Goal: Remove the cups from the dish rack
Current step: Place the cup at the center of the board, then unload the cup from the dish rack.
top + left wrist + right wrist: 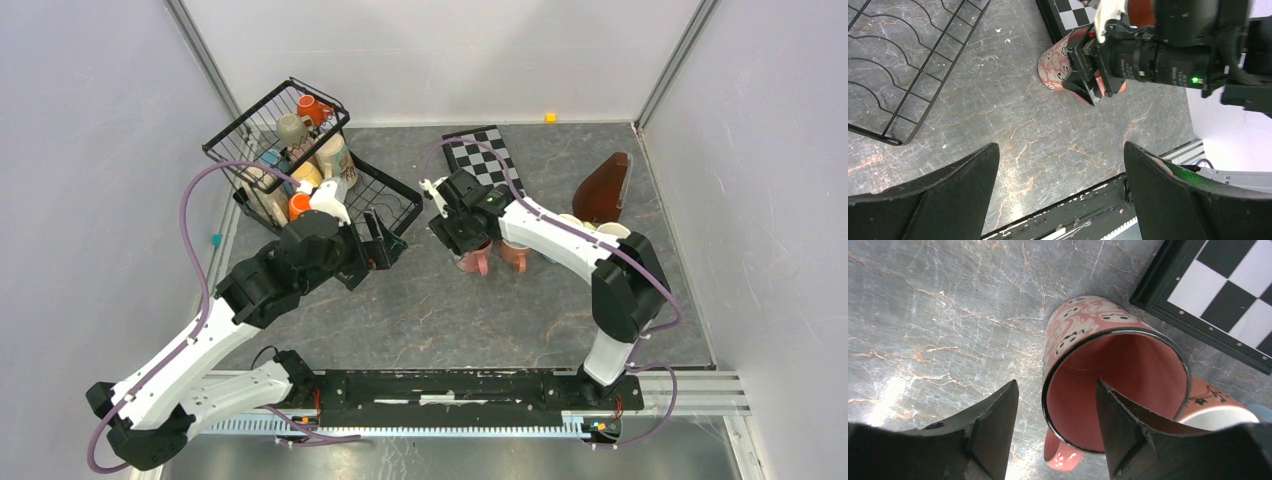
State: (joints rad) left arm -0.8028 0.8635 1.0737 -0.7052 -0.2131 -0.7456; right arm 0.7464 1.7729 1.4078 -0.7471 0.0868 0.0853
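Mug [1083, 325], pink and patterned, stands upright on the tabletop [450, 310] near the checkerboard [1228, 295]. My right claw [1055, 390] is parted astride its rim, one finger inside, one outside. My left claw [1060, 150] gapes wide over stone beside the dish rack [375, 190], cups [300, 125] in its basket.

The marbled table [450, 310] carries the dish rack [395, 195], a checkerboard [485, 155] and a pink mug [478, 262].

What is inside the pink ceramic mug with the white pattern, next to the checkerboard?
Inside the pink patterned ceramic mug only its plain pink wall shows, and one finger of the right gripper reaches in. That finger hides part of the inside.
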